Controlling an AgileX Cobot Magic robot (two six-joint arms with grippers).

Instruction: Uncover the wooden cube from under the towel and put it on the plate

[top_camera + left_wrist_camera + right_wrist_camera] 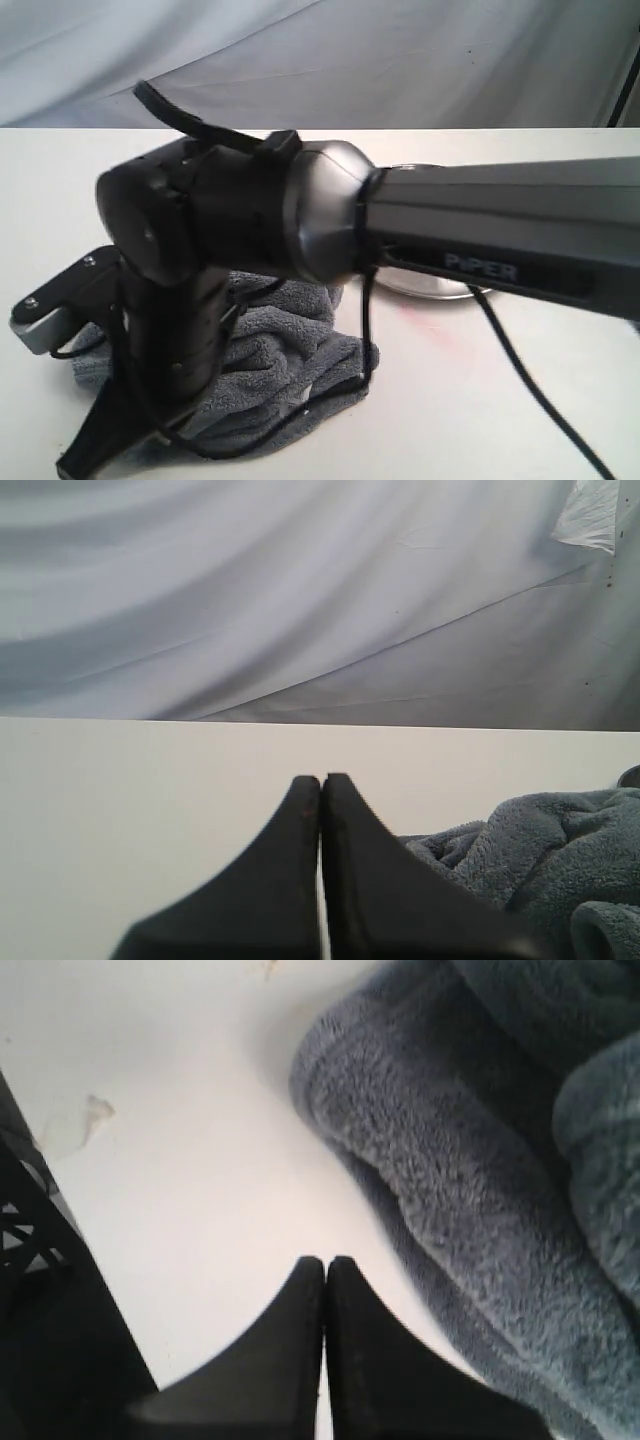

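Note:
The dark grey towel (290, 365) lies crumpled on the white table at the lower left of the exterior view. The wooden cube is hidden in every view. A sliver of the silver plate (440, 288) shows behind the towel, under my right arm. That arm reaches across to the left, and its gripper (75, 462) points down beside the towel's near left edge. In the right wrist view this gripper (325, 1260) is shut and empty over bare table, with the towel (470, 1180) close beside it. My left gripper (321, 778) is shut and empty, well above the table, beside the towel (550, 860).
The right arm's dark forearm (500, 235) and wrist housing (230, 215) block much of the exterior view. A black cable (520, 370) trails over the table at the right. A black frame (30, 1260) stands at the table edge. A grey cloth backdrop (300, 590) hangs behind.

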